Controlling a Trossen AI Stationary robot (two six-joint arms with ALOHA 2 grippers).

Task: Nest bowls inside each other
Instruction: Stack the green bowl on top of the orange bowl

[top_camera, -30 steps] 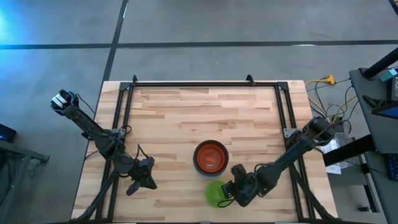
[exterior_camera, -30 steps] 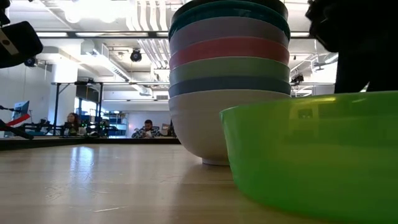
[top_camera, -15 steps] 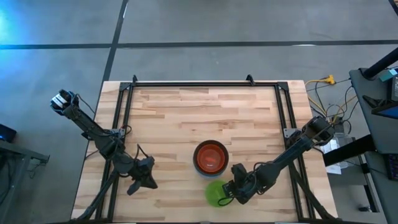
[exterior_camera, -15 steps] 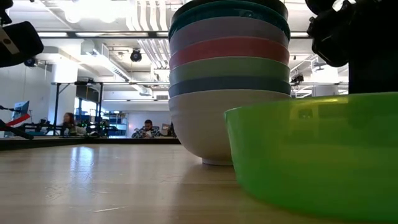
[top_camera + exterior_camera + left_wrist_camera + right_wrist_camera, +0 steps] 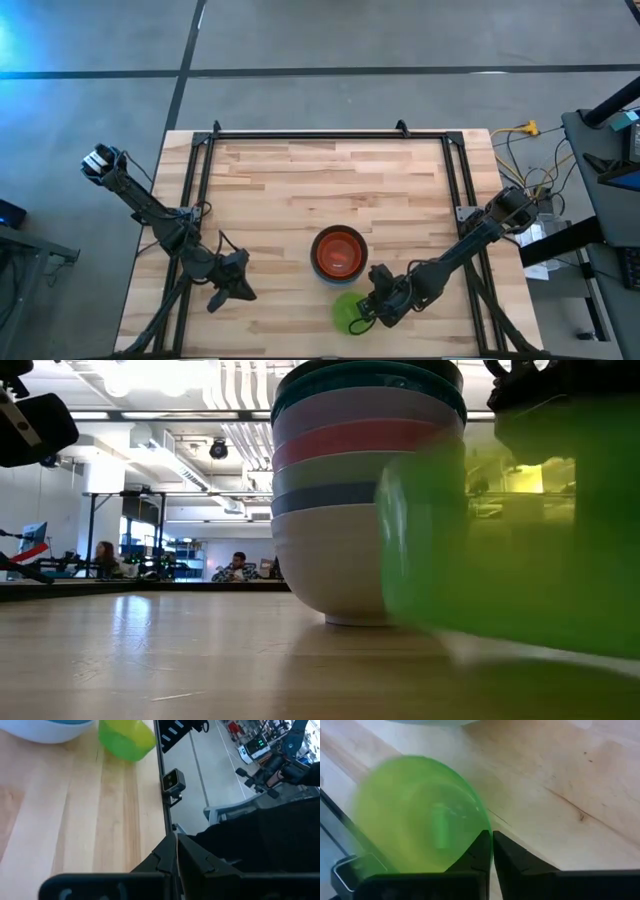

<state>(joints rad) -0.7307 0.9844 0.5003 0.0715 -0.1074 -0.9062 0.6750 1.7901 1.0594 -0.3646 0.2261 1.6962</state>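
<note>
A stack of nested bowls (image 5: 339,253) stands near the table's middle on its white bottom bowl (image 5: 350,570), with red showing inside from above. Just nearer the front edge is the bright green bowl (image 5: 345,312), blurred and tipped in the low view (image 5: 520,540). My right gripper (image 5: 368,308) is at the green bowl's right side, shut on it. My left gripper (image 5: 238,290) waits shut at the table's near left, touching nothing; its wrist view shows the green bowl (image 5: 125,737) far off. My right gripper holds the bright green bowl by its rim (image 5: 486,827) on the side toward the table's right. The thin wall passes between the two fingers, one inside the bowl and one outside. The fingers come slanting down from the right. The bowl is tipped, its opening turned toward the gripper.
Black frame rails (image 5: 320,134) run along the table's far, left and right sides. A small camera (image 5: 173,781) sits at the near edge beside the green bowl. Cables and equipment (image 5: 530,150) lie off the table's right side.
My right gripper has shut on the green bowl's rim. The bowl, which sat flat on the table, has risen and tipped up, and shows blurred in the low view. The stack has stayed put.
</note>
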